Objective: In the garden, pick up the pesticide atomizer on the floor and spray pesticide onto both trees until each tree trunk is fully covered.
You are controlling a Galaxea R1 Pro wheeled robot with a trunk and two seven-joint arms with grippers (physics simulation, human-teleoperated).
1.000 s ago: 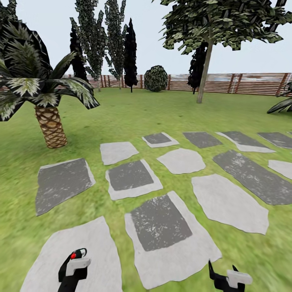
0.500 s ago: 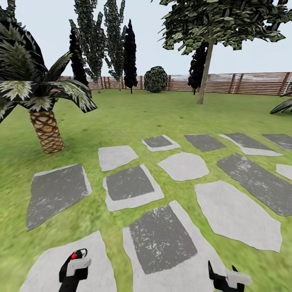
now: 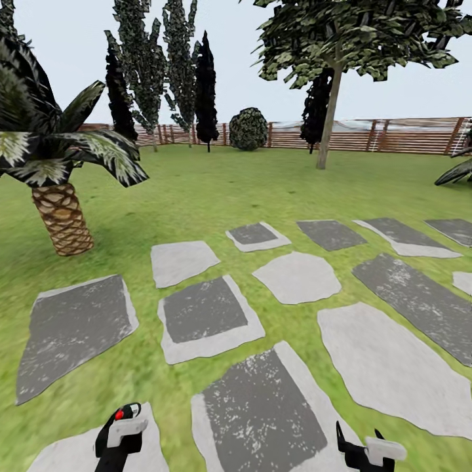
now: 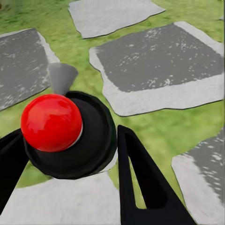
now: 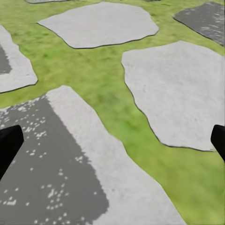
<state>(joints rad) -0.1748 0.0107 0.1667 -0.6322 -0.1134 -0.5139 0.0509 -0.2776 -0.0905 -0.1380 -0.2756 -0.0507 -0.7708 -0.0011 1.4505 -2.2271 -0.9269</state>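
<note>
Your left gripper clamps the black red-knobbed pesticide atomizer; your right gripper hangs spread wide over grey paving slabs.

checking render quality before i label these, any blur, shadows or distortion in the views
Head view: flat, even light; a soft shadow darkens the lawn beside the palm; grass smears at the lower corners. Left wrist view: sharp, with a glossy highlight on the atomizer and its red ball. Right wrist view: paving stones crisp, no cast shadows.
</note>
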